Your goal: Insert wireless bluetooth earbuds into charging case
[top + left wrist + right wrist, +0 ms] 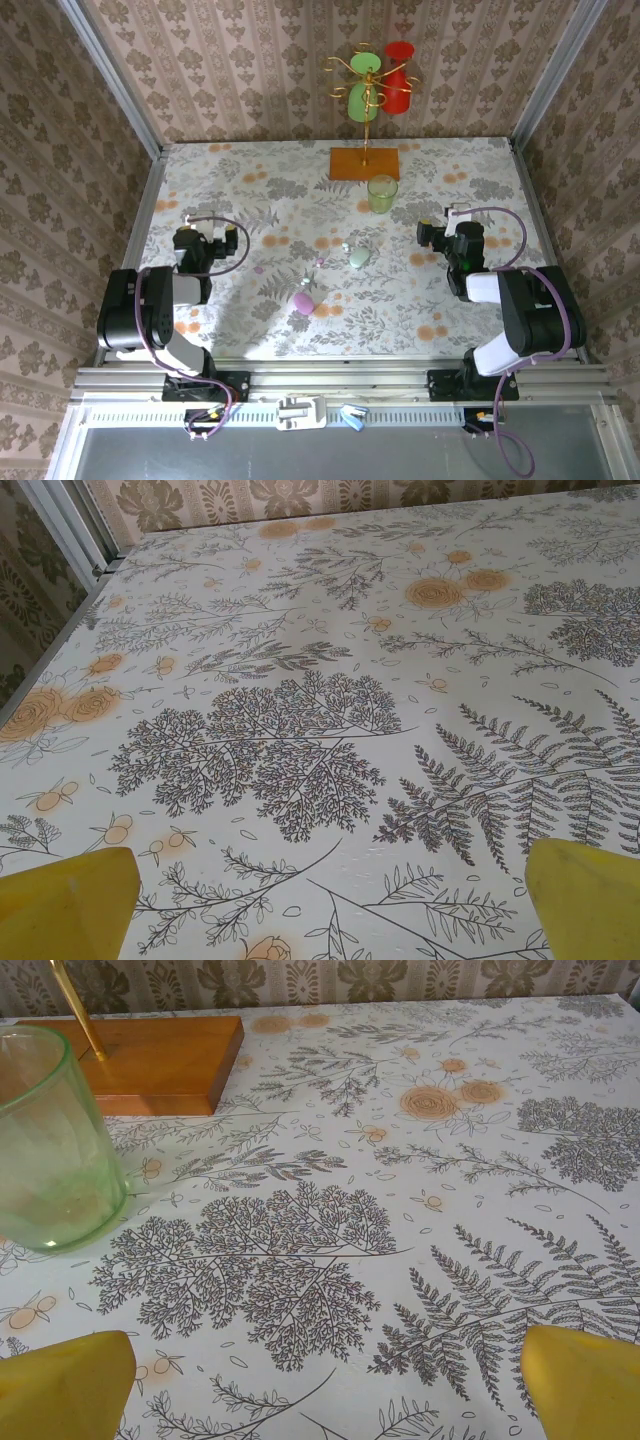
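Floral-patterned table (450, 310) bears left arm (135, 312) and right arm (530, 310) folded elbows-back, left gripper (197, 222) and right gripper (447, 218) low, pointing forward, jaws spread wide.

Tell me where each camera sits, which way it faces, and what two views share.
Top external: above and behind the bases, looking down on the table; both arms show.
Left wrist: on the left gripper, low, facing the far wall; its yellow fingers show.
Right wrist: on the right gripper, same heading; yellow fingers too.
Shared: top and right wrist both show the green glass and wooden base.
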Controlling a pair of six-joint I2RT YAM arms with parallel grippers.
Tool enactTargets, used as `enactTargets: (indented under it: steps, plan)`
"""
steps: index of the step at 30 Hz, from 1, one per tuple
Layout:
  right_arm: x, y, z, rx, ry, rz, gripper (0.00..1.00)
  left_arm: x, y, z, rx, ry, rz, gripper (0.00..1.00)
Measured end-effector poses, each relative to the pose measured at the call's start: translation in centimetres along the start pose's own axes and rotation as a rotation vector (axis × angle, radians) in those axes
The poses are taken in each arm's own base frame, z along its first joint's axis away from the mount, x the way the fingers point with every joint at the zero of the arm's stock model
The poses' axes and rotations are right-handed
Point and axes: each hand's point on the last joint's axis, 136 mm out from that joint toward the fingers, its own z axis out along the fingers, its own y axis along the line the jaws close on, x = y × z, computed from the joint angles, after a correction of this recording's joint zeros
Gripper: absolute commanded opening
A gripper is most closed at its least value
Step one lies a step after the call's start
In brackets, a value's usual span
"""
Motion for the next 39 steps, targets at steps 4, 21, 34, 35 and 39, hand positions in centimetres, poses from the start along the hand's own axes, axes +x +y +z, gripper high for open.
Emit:
enactTargets:
  steps: [4, 21, 34, 35, 39]
  plan:
    - [0.0, 0.0, 0.0, 0.000, 0.000, 0.000, 1.00, 0.0, 0.0, 0.0, 0.000, 0.000, 0.000, 1.00]
    - [0.0, 0.0, 0.0, 0.000, 0.000, 0.000, 1.00, 0.0, 0.0, 0.0, 0.000, 0.000, 0.000, 1.00]
    - [-3.1, -0.1, -2.4, -0.002, -0.041, 0.007, 1.00, -2.9, -1.1, -1.8, -0.003, -0.068, 0.044, 1.00]
    - [-4.1, 0.0, -3.0, -0.003, -0.063, 0.013, 1.00, -4.0, -1.3, -2.3, -0.007, -0.097, 0.056, 1.00]
    - [-7.2, 0.3, -5.1, -0.017, -0.103, 0.048, 1.00, -7.2, -3.3, -4.7, 0.004, -0.167, 0.111, 1.00]
